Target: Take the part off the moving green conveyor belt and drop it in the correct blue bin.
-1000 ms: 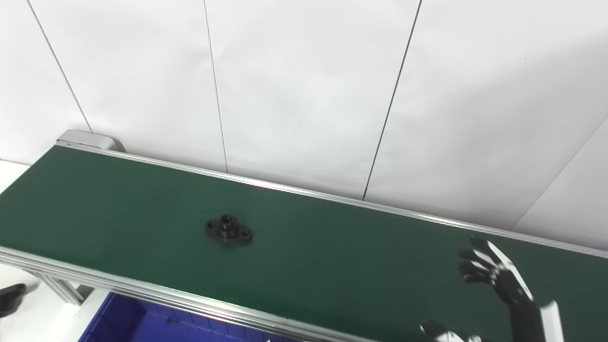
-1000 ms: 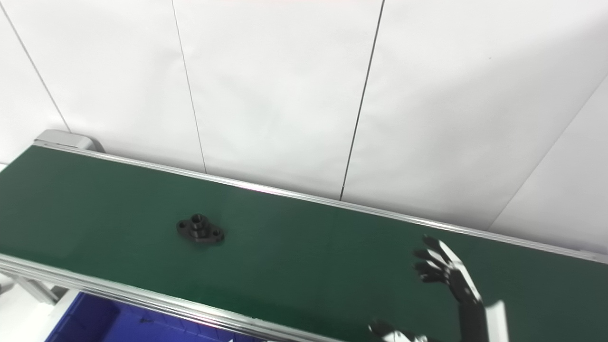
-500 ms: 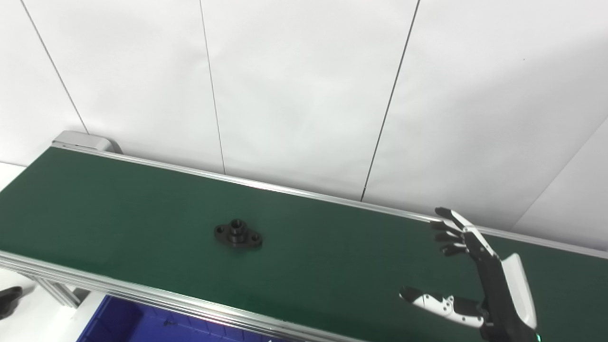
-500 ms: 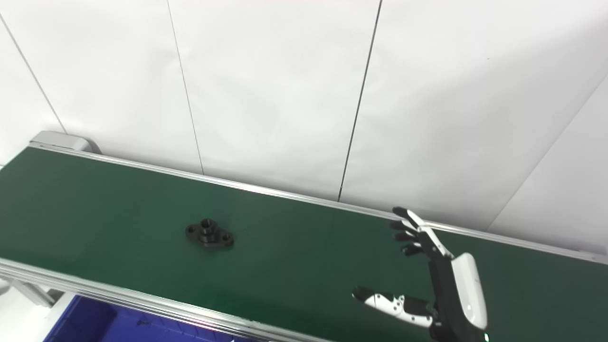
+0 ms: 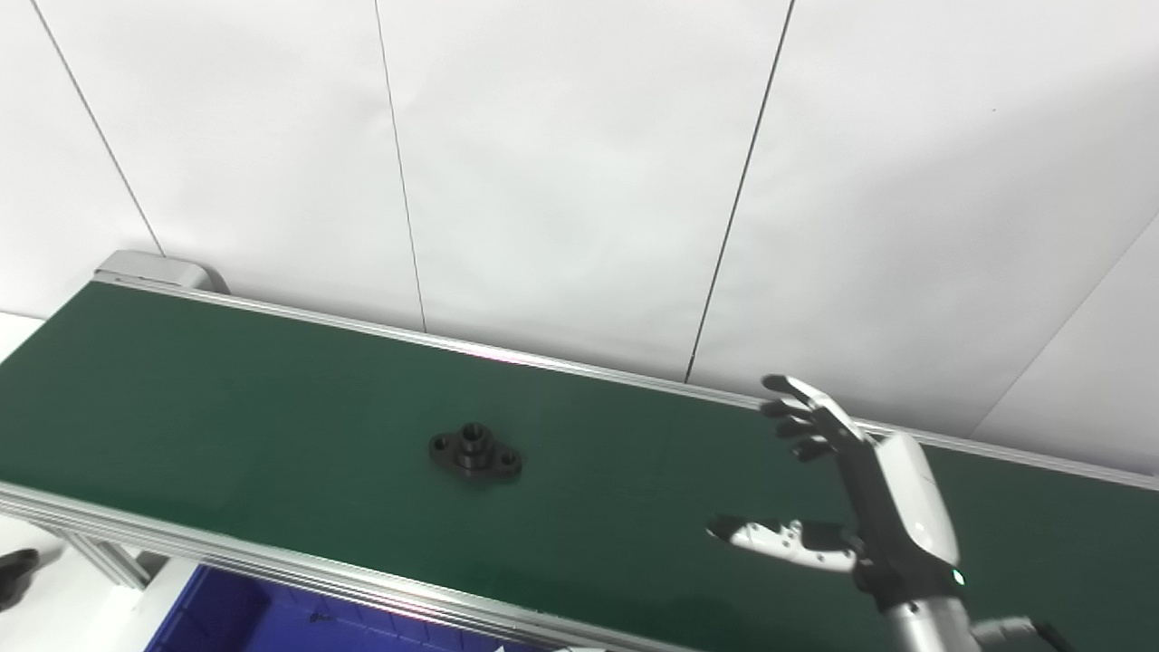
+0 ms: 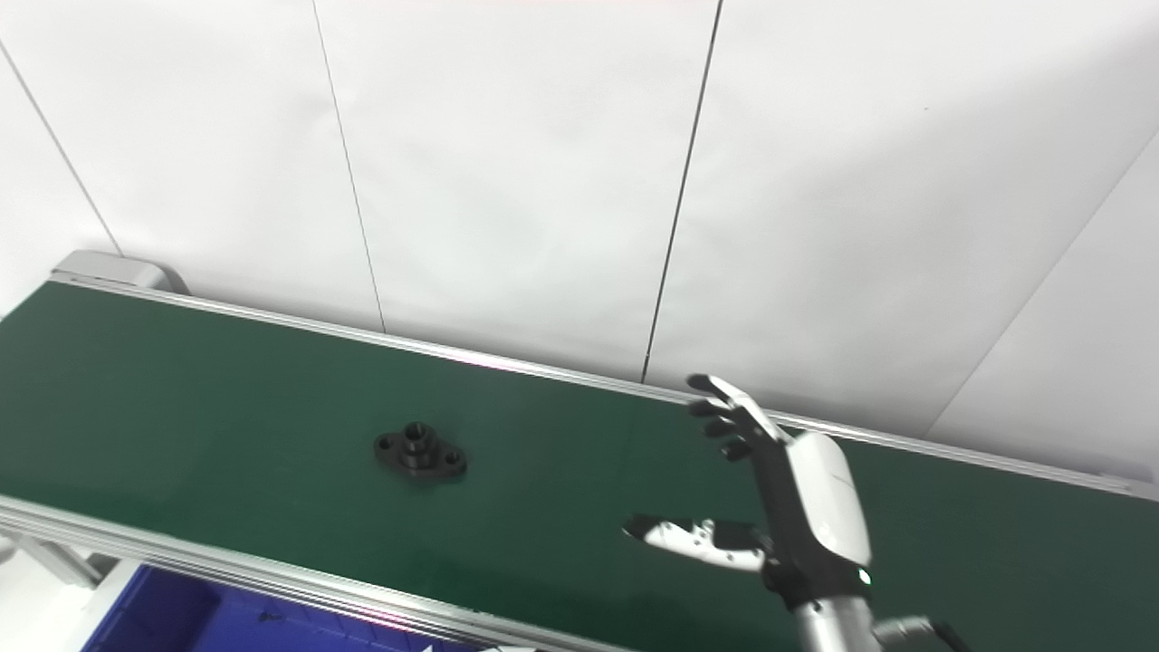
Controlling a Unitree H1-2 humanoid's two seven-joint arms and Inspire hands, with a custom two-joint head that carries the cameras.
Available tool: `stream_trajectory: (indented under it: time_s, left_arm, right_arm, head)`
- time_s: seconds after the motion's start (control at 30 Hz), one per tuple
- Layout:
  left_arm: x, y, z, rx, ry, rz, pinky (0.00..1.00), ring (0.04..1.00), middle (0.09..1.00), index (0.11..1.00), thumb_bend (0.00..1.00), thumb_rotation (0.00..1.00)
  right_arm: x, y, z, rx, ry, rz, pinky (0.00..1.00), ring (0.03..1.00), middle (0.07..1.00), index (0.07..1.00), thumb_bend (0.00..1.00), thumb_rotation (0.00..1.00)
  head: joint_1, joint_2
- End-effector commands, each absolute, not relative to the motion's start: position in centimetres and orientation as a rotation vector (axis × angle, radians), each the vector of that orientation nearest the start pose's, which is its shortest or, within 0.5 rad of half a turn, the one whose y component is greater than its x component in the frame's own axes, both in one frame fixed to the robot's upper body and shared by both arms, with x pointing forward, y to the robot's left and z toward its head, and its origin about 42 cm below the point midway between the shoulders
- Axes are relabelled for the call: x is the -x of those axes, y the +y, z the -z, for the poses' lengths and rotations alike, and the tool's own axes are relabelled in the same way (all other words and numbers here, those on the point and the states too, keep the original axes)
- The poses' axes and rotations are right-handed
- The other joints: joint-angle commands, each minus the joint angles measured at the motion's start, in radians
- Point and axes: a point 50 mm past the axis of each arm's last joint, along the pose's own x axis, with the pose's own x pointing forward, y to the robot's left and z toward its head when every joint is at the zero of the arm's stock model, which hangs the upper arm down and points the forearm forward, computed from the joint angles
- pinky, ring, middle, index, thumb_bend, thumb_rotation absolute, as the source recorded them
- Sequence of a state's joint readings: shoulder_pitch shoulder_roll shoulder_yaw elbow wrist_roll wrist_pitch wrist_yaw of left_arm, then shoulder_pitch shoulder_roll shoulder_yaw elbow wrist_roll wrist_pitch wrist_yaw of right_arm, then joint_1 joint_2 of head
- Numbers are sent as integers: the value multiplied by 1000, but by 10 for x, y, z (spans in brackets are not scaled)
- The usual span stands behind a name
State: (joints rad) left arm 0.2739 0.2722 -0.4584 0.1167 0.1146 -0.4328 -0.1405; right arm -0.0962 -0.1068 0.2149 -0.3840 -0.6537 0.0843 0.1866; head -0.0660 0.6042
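- Currently, part (image 5: pixel 475 455) = black two-hole flange w/ raised round hub in middle, oval base, matte finish; lies flat on green conveyor belt (image 5: pixel 226 398), roughly mid-width, well left of the hand.
- Belt surface: dark green, smooth, slightly sheeny; runs diagonally from upper left to lower right.
- Belt edges: ribbed aluminium side rails (image 5: pixel 272 566), near and far; grey rounded end cap (image 5: pixel 154 267) at far left corner.
- Right hand (image 5: pixel 883 507): raised over right part of belt, palm facing left toward the part, holding nothing. Fingers (image 5: pixel 801 412) black, spread apart, slightly curled at tips; thumb (image 5: pixel 779 536) white w/ black tip and small dark dots, sticks out leftward, well apart from fingers. Back of hand = glossy white shell; metal wrist below w/ small green light.
- Left hand: only small white slivers seen at the bottom edge of both views.
- Blue bin (image 5: pixel 235 616): plastic, below near rail at bottom left, only partly visible; a tiny dark speck inside, too small to tell.
- Backdrop: white panel wall (image 5: pixel 579 181), matte, w/ thin dark seams.
- Dark rounded object (image 5: pixel 14 575) at far left edge, cut off, unclear.
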Motion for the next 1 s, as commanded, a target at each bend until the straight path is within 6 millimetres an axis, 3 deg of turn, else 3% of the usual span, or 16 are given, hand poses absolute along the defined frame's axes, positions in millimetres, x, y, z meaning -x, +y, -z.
stream_trajectory:
  time_s: [0.0, 0.23, 0.4, 0.47, 0.77, 0.97]
  left_arm:
    - [-141, 193, -28, -227, -44, 630, 693, 827, 877, 850, 933, 259]
    - [-129, 205, -39, -239, -59, 614, 750, 830, 875, 870, 940, 295]
    - [-123, 209, -46, -220, -65, 606, 769, 863, 915, 882, 964, 318]
    - [-120, 212, -48, -213, -65, 597, 755, 865, 922, 887, 972, 308]
    - [-121, 219, -48, -220, -56, 623, 816, 883, 928, 906, 953, 329]
    - [-121, 219, -49, -209, -58, 629, 815, 880, 923, 899, 937, 317]
  right_arm:
    - [-295, -161, -223, 756, -411, -219, 594, 689, 734, 831, 810, 367]
    - [-312, -142, -231, 775, -400, -251, 613, 689, 739, 849, 818, 384]
    - [-322, -130, -232, 821, -401, -285, 613, 681, 719, 847, 832, 402]
    - [-327, -126, -233, 852, -396, -300, 608, 680, 711, 851, 834, 421]
    - [-346, -105, -230, 927, -329, -349, 617, 701, 736, 859, 852, 434]
    - [-358, -94, -227, 964, -313, -384, 633, 699, 736, 854, 848, 421]
  head:
    - [-1, 3]
    - [-26, 82]
    - [-42, 102]
    - [-84, 121]
    - [-123, 139]
    - [-101, 140]
